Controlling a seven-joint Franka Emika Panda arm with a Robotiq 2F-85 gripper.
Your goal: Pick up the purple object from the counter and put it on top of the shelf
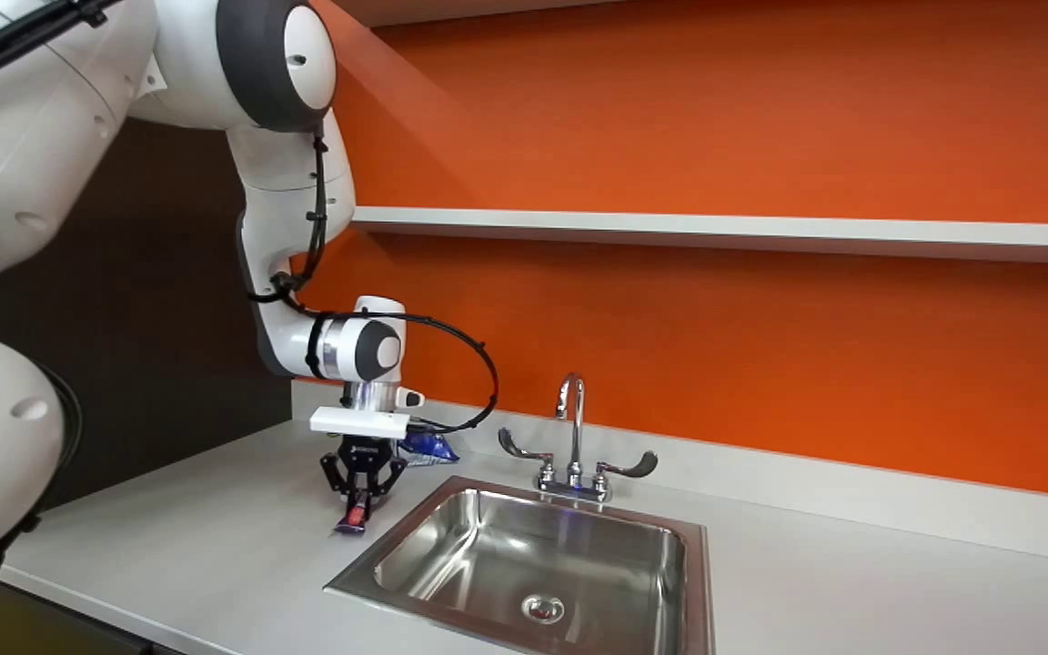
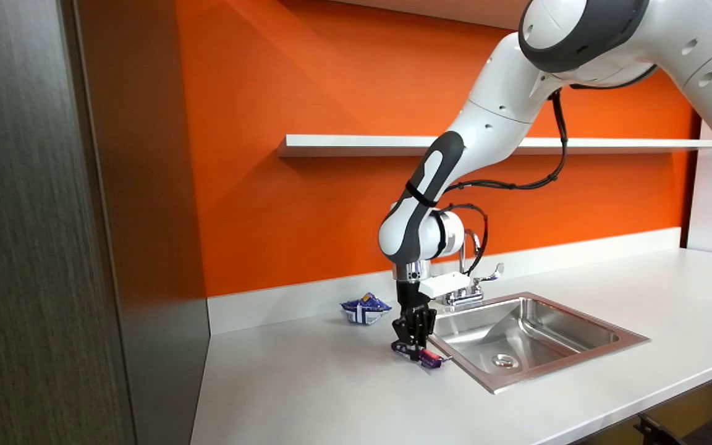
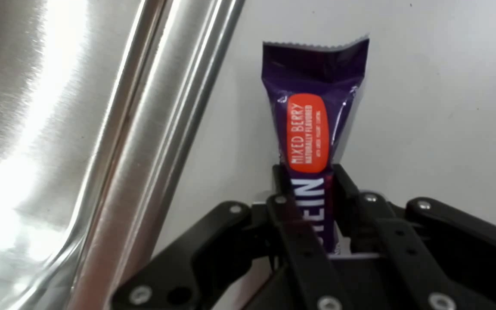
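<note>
Orange wall (image 1: pixel 724 118) behind. Below, white counter (image 2: pixel 288 383). Higher up, long white shelf (image 1: pixel 724 225). Set in the counter, shiny sink (image 1: pixel 579 546). Beside the sink, black pincer (image 3: pixel 308 177) with a tight pinch on a purple bar (image 3: pixel 310 129), down low; hard to tell if touching the counter.

Black metal jaws are pointing down onto a slim, shiny purple wrapped bar (image 2: pixel 429 363), while a crumpled blue-and-white packet (image 2: pixel 365 310) is sitting behind on the flat, pale-grey bench (image 2: pixel 306 389).
</note>
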